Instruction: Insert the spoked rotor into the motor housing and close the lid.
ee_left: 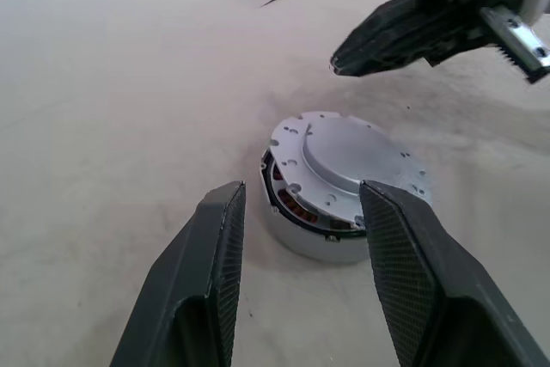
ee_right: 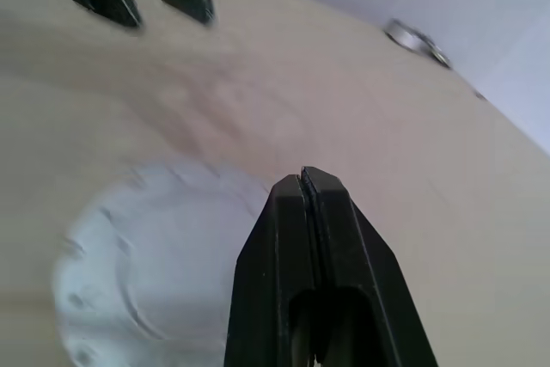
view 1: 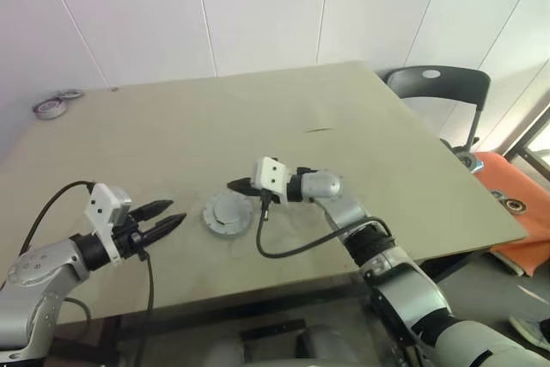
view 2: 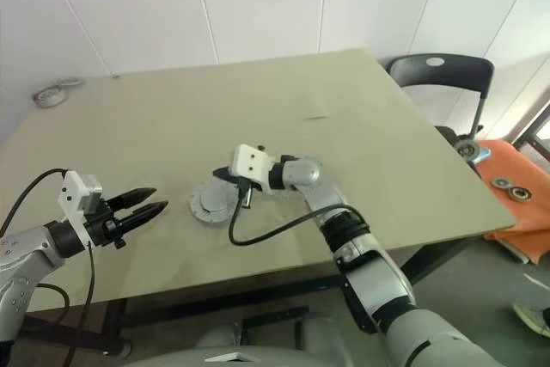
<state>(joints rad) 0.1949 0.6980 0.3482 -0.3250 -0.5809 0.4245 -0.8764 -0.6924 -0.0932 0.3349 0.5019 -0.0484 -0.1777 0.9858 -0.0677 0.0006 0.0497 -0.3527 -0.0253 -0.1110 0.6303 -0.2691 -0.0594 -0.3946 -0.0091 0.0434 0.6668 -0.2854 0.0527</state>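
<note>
The motor housing [view 1: 227, 214] sits near the table's front edge, capped by a round silver lid [ee_left: 344, 161]. Copper windings [ee_left: 290, 208] show through a gap under the lid's rim. The spoked rotor is hidden. My right gripper [view 1: 234, 186] is shut and empty, pointing left, with its tip just above the housing's far side. In the right wrist view its joined fingertips [ee_right: 302, 180] hover just right of the lid [ee_right: 146, 272]. My left gripper [view 1: 174, 211] stands open and empty a short way left of the housing, pointing at it.
A black cable [view 1: 284, 251] loops from my right wrist over the table beside the housing. Round metal parts [view 1: 51, 107] lie at the far left corner. A dark chair [view 1: 438, 83] and an orange cloth are past the table's right edge.
</note>
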